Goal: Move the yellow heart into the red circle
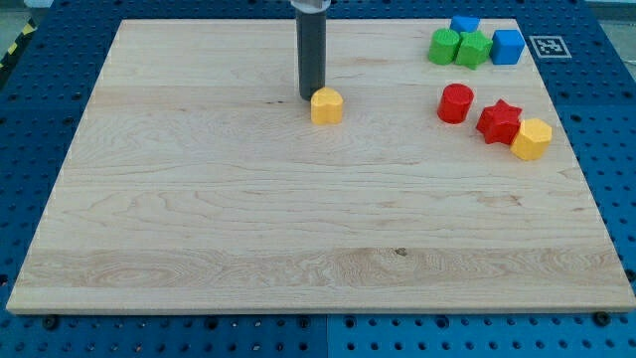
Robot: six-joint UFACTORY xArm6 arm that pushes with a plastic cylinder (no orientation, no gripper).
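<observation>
Broadly, a pale wooden board (318, 229) fills most of the view, lying on a blue table with rows of holes (606, 149). A small black-and-white marker (550, 46) sits on the table just off the board, near its top right corner.

Next in size is my dark rod (312, 50), which comes straight down from the view's top edge, a little left of centre. My tip (311, 96) rests at the board surface in the upper middle of the board. It has no jaws and holds nothing; it only stands against the wood.

The yellow heart (326, 105) lies just to the right of my tip and slightly toward the view's bottom, so close that the two look to be touching, though a hair of a gap cannot be ruled out.

The red circle (456, 103) stands well apart from the heart, off to the view's right at about the same height in the view, with bare wood between them.

Just right of the red circle is a red star (498, 121), and a yellow block (532, 139), roughly hexagonal, touches that star on its lower right.

Near the top right corner a cluster sits close together: a green block (444, 46), a green star-like block (474, 49), a blue cube (508, 47), and behind them another blue block (464, 24).
</observation>
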